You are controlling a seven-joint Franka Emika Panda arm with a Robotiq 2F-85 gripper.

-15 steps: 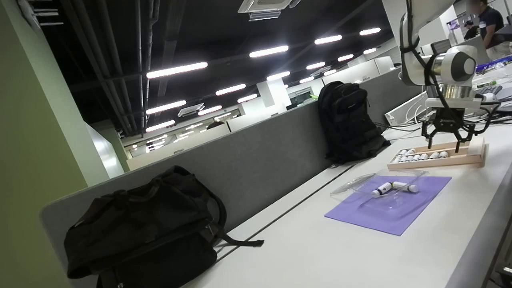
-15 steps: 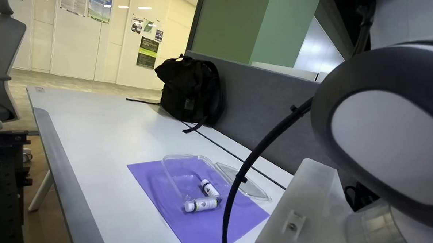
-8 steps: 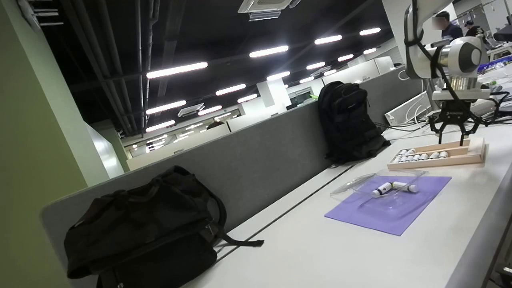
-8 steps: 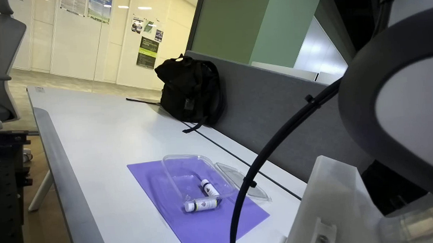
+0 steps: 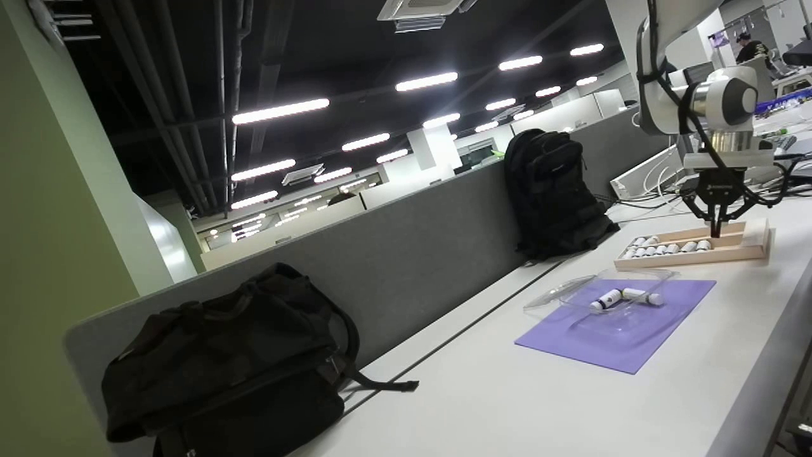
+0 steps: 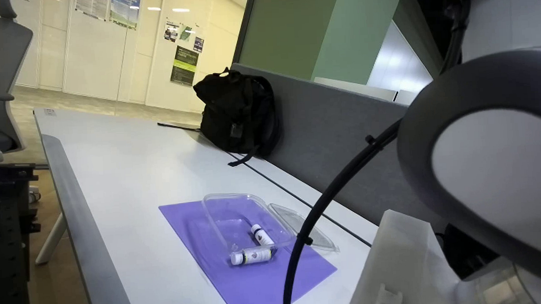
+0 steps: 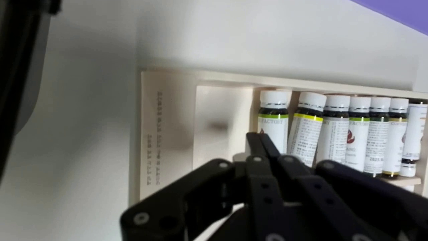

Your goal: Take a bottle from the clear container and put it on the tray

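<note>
Two small white-labelled bottles (image 6: 252, 256) lie at one end of the clear container (image 6: 215, 227), which sits on a purple mat (image 6: 197, 246). The light-wood tray (image 5: 698, 259) holds a row of several similar bottles, among them a green-banded bottle (image 7: 274, 125) and a tilted yellow-banded bottle (image 7: 306, 137). Over that tray hangs my gripper (image 7: 260, 134), its fingers together with nothing seen between them. In the wrist view the fingertips overlap the green-banded bottle's label; I cannot tell whether they touch it. The gripper body covers the tray's near part there.
A clear lid (image 6: 308, 225) leans or lies beside the container, by the partition (image 5: 444, 241). Black backpacks stand along it, a slumped backpack (image 5: 235, 368) and an upright backpack (image 5: 552, 197). Cables (image 5: 653, 184) run behind the tray. A black hose (image 6: 327, 195) hangs from the arm.
My gripper's fingers have come together from wide apart. The arm rose slightly, then came down a little, staying over the tray. The bottles in the container have not moved.
</note>
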